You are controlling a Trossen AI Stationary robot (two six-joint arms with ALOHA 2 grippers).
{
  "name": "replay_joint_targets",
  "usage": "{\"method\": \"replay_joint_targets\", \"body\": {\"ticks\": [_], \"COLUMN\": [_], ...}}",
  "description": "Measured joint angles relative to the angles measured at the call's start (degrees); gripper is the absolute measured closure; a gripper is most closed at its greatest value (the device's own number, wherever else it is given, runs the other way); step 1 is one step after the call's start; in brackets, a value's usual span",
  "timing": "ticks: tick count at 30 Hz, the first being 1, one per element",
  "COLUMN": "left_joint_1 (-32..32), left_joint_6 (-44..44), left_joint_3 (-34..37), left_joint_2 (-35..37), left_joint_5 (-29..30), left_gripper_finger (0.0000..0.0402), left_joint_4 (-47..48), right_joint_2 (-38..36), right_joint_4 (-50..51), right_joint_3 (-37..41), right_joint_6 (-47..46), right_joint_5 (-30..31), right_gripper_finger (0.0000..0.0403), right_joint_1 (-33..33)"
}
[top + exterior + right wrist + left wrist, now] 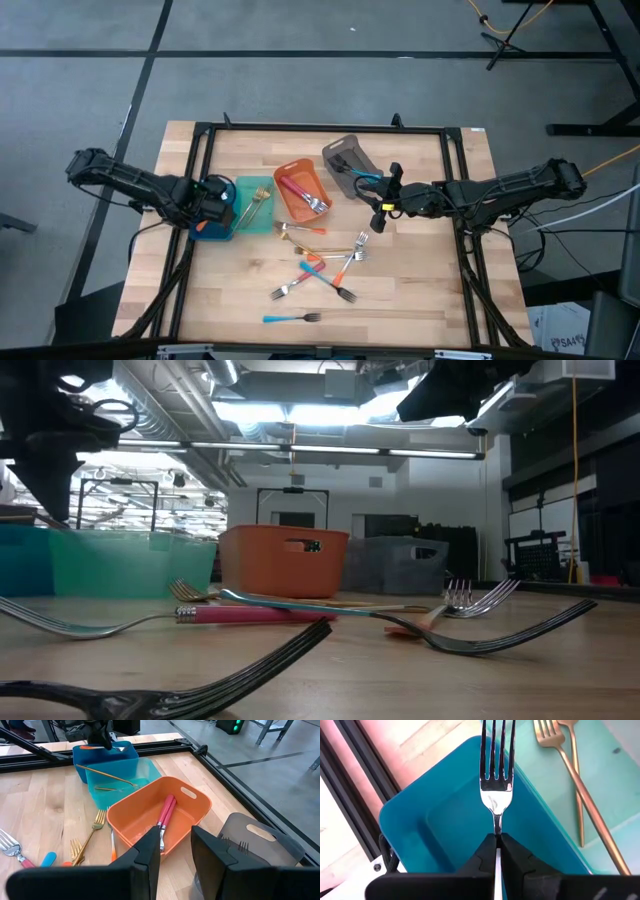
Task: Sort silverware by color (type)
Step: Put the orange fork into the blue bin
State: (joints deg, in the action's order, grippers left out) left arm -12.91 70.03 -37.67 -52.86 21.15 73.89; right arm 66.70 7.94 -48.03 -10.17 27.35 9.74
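Closest to the low lens, near the table's (420, 300) front edge: one fork (200, 680) lying flat, tines up, apparently the blue-handled one (290, 318) seen from above, alone and well apart from the rest.

Reaching in from the left edge, left arm with left gripper (497, 842) pinched tight on the neck of a silver-headed fork (496, 780), tines pointing away from the wrist, hanging over the blue bin (435, 830) at the left end of the row. Handle sticking out below the fingers, colour orange.

Coming in from the right edge, right arm with right gripper (175, 845) parted a little and holding nothing, poised above the back half of the table just beside the grey bin (345, 160) and looking down toward the orange bin (150, 805).

Four bins strung across the back half, left to right: blue, teal (246, 222), orange, grey. Resting in the teal one, gold forks (107, 780); in the orange one, red-handled utensils (166, 812).

Scattered over the middle of the table, in front of the bins: loose silverware (325, 270), several forks crossing one another, handles in orange, blue and red, with two gold forks (300, 230) lying near the orange bin.
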Motion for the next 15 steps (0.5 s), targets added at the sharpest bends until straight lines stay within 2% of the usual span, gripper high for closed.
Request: {"method": "replay_joint_targets", "body": {"ticks": [15], "left_joint_1": [5.8], "left_joint_6": [-3.3], "left_joint_3": [0.0], "left_joint_2": [0.0], "left_joint_5": [-2.9], "left_gripper_finger": [0.0397], "left_joint_4": [0.0], "right_joint_2": [0.0], "right_joint_4": [0.0], "right_joint_3": [0.0], "right_joint_6": [0.0], "right_joint_5": [0.0], "right_gripper_finger": [0.0303], "right_joint_1": [0.0]}}
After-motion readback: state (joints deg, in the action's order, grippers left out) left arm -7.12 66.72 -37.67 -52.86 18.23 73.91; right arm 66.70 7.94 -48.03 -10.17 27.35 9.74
